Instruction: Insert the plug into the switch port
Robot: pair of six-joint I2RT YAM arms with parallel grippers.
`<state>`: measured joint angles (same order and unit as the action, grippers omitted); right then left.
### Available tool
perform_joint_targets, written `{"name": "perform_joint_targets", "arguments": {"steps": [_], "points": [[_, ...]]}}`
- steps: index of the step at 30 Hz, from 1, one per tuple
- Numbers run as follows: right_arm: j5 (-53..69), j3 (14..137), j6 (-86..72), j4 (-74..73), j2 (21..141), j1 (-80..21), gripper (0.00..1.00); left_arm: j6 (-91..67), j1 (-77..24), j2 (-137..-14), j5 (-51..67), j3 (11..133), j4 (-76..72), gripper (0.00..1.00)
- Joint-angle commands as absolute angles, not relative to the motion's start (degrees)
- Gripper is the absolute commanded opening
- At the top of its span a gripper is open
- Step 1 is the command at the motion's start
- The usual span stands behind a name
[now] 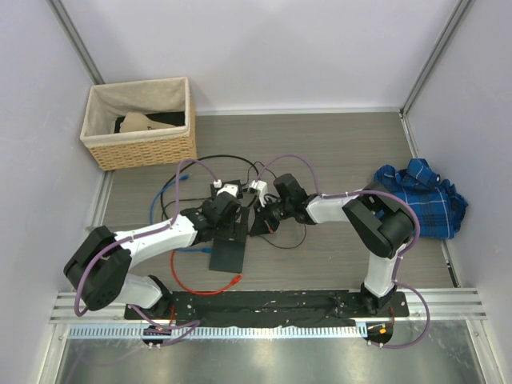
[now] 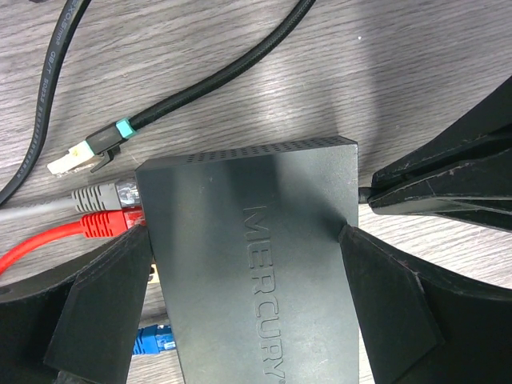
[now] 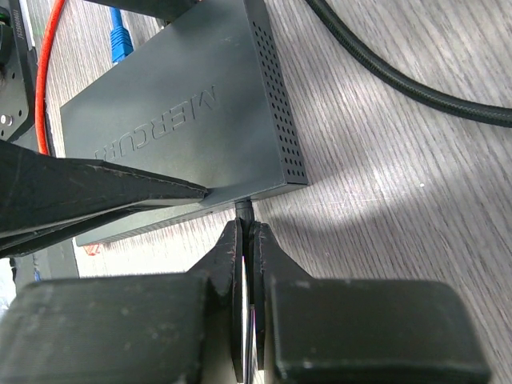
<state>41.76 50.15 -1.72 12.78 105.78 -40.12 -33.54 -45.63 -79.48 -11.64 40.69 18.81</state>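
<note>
plug point(image 3: 244, 210): small black barrel end, pinched between the closed fingertips of the right gripper point(image 3: 246, 234), nose right at the long side wall of the switch point(image 3: 160, 136). cannot tell whether seated in the port or only butted against the wall, since the port itself stays hidden.

from the left in the overhead view: wicker basket point(image 1: 136, 148) at the far left, well apart from the work. next, loose black braided cable point(image 2: 232, 68) with a clear connector lying just beside the switch, unplugged. below it, grey patch cable point(image 2: 96, 196) and red patch cable point(image 2: 100, 226) run into the switch's port side, with a blue connector point(image 2: 152, 340) further along the same side. then the left gripper point(image 2: 240, 244), jaws spread wide, one finger on each long side of the switch; looks like straddling more than clamping, though contact pressure cannot be read. further right, the right gripper at the long side wall. far right, blue plaid cloth point(image 1: 420, 200), apart from everything.

risks, judged from here: with no firm clamp, a push on a slightly misaligned plug likely slides or turns the switch instead of seating. may also slip back through the fingertips under load. little room between the two grippers, so a sideways correction could knock fingers together or nudge the red and grey connectors.
</note>
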Motion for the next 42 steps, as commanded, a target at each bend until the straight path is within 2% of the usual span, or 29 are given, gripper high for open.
{"name": "perform_joint_targets", "arguments": {"steps": [1, 3, 4, 10, 17, 21, 24, 29, 35, 42], "points": [[40.17, 56.25, -2.9, 26.72, 106.17, -43.95, 0.02, -34.28, -48.6, -82.1, 8.0, 39.81, 12.3, 1.0], [39.03, 55.55, -3.25, 25.41, 105.3, -43.16, 0.04, -34.1, -48.52, -80.87, 5.72, 39.9, 12.92, 1.0], [38.94, 55.11, -3.86, 25.31, 104.25, -41.68, 0.13, -33.84, -48.52, -79.38, 4.32, 39.9, 13.79, 1.0], [34.11, 49.31, -5.71, 21.45, 95.83, -36.39, 0.45, -33.13, -45.36, -72.61, -8.86, 40.17, 18.36, 1.0], [21.46, 46.67, -7.2, 10.05, 83.96, -28.4, 0.64, -31.74, -36.14, -60.05, -19.85, 43.14, 22.4, 1.0], [3.94, 48.07, -10.45, 0.64, 74.14, -21.29, 0.71, -29.02, -32.0, -50.66, -27.76, 47.19, 28.29, 1.0], [-9.0, 50.7, -14.06, -8.94, 65.43, -17.42, 0.84, -26.21, -30.85, -44.5, -34.26, 51.84, 34.35, 1.0], [-24.06, 56.42, -15.91, -20.8, 52.31, -16.0, 1.0, -21.28, -30.85, -36.14, -42.87, 60.11, 42.0, 1.0], [-32.5, 60.82, -13.8, -26.97, 40.09, -16.0, 1.0, -16.62, -30.76, -25.6, -45.62, 66.0, 42.54, 1.0], [-33.92, 62.4, -13.36, -27.69, 33.31, -16.0, 1.0, -11.95, -30.85, -16.45, -42.45, 66.36, 34.47, 1.0]]}}
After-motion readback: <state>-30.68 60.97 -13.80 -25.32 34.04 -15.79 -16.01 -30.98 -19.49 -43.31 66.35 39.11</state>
